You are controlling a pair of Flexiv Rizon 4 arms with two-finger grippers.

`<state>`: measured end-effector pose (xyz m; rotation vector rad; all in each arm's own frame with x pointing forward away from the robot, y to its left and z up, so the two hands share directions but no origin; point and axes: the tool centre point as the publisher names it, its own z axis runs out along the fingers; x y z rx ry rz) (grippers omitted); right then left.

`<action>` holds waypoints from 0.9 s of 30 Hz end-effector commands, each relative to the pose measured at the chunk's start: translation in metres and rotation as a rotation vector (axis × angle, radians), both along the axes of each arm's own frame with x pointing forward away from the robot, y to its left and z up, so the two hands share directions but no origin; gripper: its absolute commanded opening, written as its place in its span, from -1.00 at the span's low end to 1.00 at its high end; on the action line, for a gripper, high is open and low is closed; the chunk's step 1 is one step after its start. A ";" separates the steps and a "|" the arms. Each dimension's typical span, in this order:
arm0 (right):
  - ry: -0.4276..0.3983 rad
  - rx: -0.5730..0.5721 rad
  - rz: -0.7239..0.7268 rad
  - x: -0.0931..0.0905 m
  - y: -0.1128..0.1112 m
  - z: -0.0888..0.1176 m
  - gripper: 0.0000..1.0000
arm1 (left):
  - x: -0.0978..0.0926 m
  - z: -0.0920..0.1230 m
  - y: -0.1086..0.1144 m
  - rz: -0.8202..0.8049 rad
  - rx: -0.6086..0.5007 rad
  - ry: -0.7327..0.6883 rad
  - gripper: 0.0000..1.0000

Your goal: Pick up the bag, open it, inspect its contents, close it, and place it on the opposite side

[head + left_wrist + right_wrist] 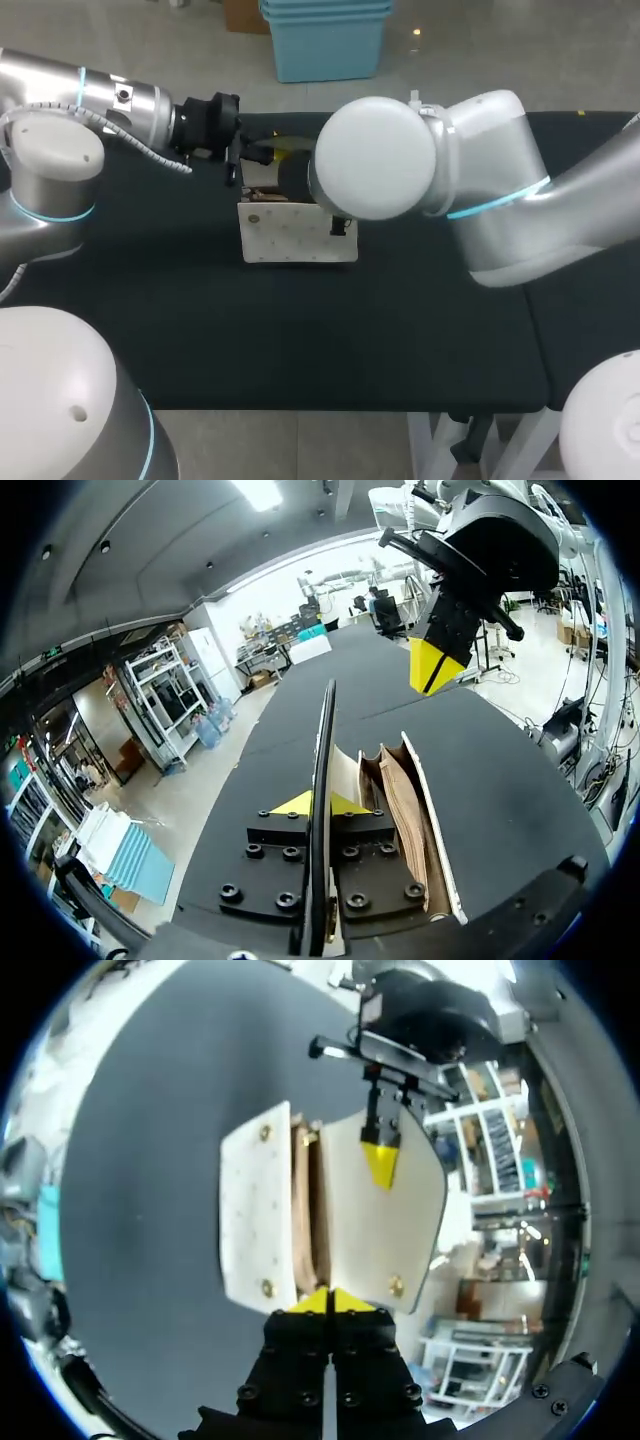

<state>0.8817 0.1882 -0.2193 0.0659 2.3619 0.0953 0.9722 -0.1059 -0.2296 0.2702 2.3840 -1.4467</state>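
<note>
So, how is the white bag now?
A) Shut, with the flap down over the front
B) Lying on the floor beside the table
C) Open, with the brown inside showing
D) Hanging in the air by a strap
C: seen from the right wrist, the bag has its flap folded back, and brown inner layers show between the two white panels.

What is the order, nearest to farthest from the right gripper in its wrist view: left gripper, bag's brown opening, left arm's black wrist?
1. Bag's brown opening, just ahead of the right gripper.
2. Left gripper, farther ahead, on the white flap.
3. Left arm's black wrist, behind that gripper, farthest.
</note>
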 end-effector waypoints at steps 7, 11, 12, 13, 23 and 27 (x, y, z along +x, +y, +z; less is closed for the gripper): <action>-0.039 -0.001 0.023 -0.031 0.000 -0.024 -1.00 | 0.033 -0.049 -0.014 -0.001 0.023 -0.073 -1.00; -0.025 -0.001 0.036 -0.031 0.006 -0.039 -1.00 | 0.040 -0.060 -0.015 -0.009 0.006 -0.112 -1.00; -0.018 0.007 0.040 -0.032 0.008 -0.042 -1.00 | 0.040 -0.062 -0.014 -0.018 -0.008 -0.114 -1.00; -0.013 0.006 0.041 -0.031 0.009 -0.046 -1.00 | 0.040 -0.064 -0.014 -0.019 -0.004 -0.129 -1.00; 0.054 -0.007 0.056 -0.034 0.025 -0.076 -1.00 | 0.033 -0.084 -0.010 -0.045 0.003 -0.175 -1.00; 0.079 -0.015 0.065 -0.035 0.030 -0.085 -1.00 | 0.035 -0.092 -0.008 -0.034 0.012 -0.183 -1.00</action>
